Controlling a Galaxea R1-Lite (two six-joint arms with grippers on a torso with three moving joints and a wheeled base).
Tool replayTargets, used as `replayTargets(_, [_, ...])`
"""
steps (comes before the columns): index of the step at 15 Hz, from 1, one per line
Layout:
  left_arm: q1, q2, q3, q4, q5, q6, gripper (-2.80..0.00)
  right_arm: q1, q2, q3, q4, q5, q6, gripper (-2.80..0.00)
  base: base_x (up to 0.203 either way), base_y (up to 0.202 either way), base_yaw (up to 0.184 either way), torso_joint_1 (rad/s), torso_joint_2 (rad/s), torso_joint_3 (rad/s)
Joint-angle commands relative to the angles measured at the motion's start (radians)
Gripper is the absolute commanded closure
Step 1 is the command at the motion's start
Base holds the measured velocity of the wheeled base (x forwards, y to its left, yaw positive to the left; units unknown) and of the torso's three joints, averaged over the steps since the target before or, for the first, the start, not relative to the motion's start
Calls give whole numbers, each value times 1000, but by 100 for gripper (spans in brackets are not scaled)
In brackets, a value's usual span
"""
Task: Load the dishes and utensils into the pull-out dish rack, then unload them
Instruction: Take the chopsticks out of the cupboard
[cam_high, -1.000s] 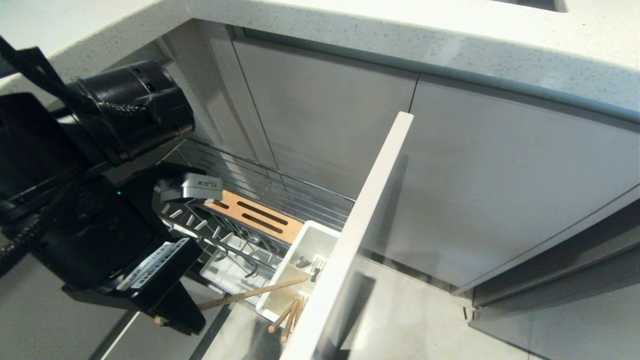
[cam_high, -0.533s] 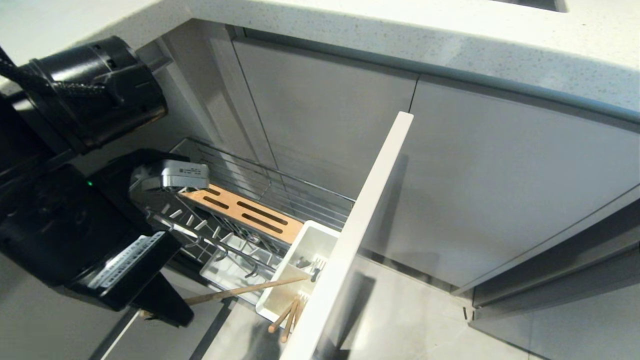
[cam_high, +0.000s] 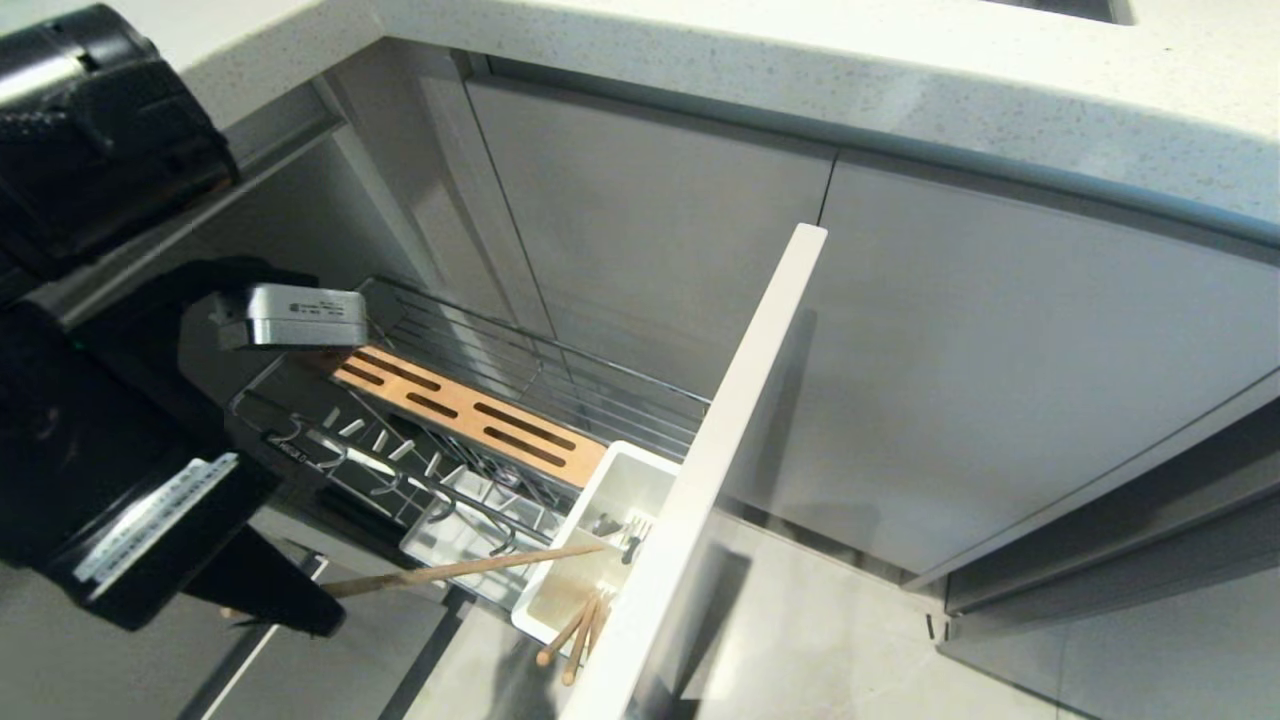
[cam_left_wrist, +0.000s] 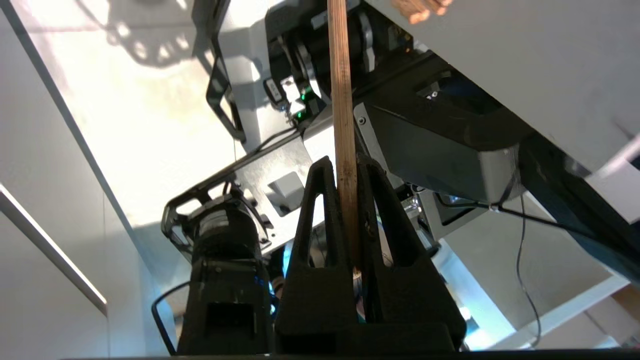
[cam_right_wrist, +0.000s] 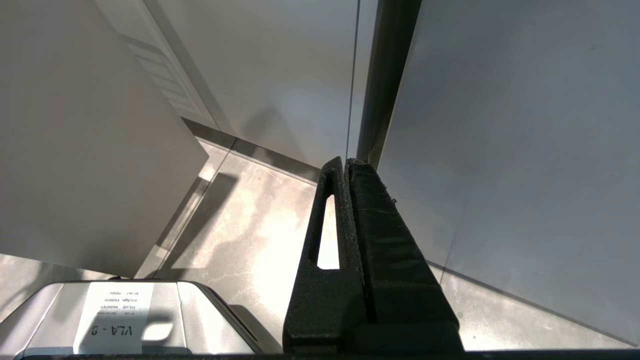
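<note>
Left gripper (cam_left_wrist: 350, 170) is pinching one chopstick (cam_high: 470, 568), holding it level outside the white cutlery caddy (cam_high: 625, 475), its far tip reaching the caddy's rim. More chopsticks (cam_high: 578, 628) are leaning inside the caddy. Beside the caddy, the orange-brown slotted strip (cam_high: 470, 408) is lying in the chrome wire basket (cam_high: 560, 385). Right gripper (cam_right_wrist: 347, 167), fingers together, is hanging near the floor.

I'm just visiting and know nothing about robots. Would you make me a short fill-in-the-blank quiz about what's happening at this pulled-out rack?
1. The left hand is shut on a single wooden ____.
2. The far end of that stick reaches toward the white ____ at the front of the pull-out dish rack.
3. The slotted strip lying in the rack is made of ____.
4. The right hand holds ____ and faces the floor and cabinet doors.

Missing words: chopstick; caddy; wood; nothing
</note>
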Motion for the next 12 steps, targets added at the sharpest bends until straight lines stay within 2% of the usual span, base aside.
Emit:
replayTargets(1, [0, -33, -15, 8, 0, 0, 0, 0, 1, 2, 0, 0, 0, 0, 0, 0, 0, 0, 0, 0])
replayTargets(7, [2, -97, -54, 8, 9, 16, 0, 0, 1, 2, 0, 0, 0, 0, 0, 0, 0, 0, 0, 0])
replayTargets(12, [5, -216, -67, 8, 74, 19, 0, 0, 1, 2, 0, 0, 0, 0, 0, 0, 0, 0, 0, 0])
